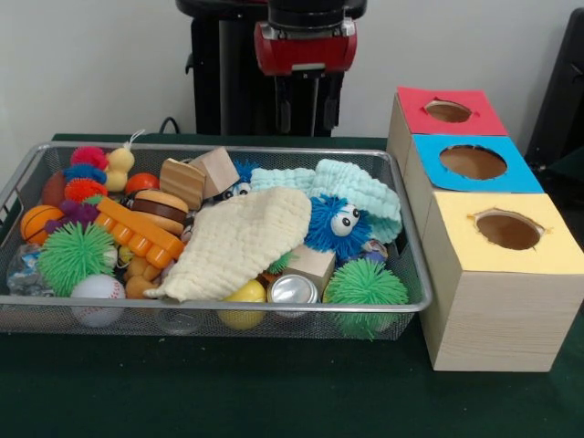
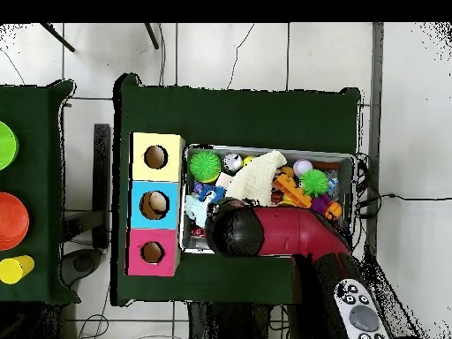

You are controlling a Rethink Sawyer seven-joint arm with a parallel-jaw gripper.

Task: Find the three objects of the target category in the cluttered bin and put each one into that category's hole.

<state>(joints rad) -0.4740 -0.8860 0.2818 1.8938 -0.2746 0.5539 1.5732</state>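
A wire mesh bin [image 1: 412, 274] holds a heap of toys. Among them are two green spiky balls [image 1: 75, 255] [image 1: 365, 285], a blue fuzzy creature with eyes [image 1: 336, 224], a baseball [image 1: 98, 294], a small basketball [image 1: 36, 222], a toy burger [image 1: 158, 210], wooden blocks [image 1: 182, 181] and a metal can [image 1: 293, 289]. A cream cloth [image 1: 239, 242] and a mint cloth [image 1: 351, 187] cover the middle. My gripper [image 1: 307, 114] hangs open and empty above the bin's far rim. In the overhead view the arm's head [image 2: 237, 231] hides it.
Three wooden boxes with round holes stand in a row beside the bin: red top [image 1: 447, 110], blue top [image 1: 473, 161], yellow top [image 1: 507, 228]. Overhead they show as yellow [image 2: 156, 157], blue [image 2: 154, 205] and red [image 2: 152, 252]. A side table carries coloured discs [image 2: 7, 221].
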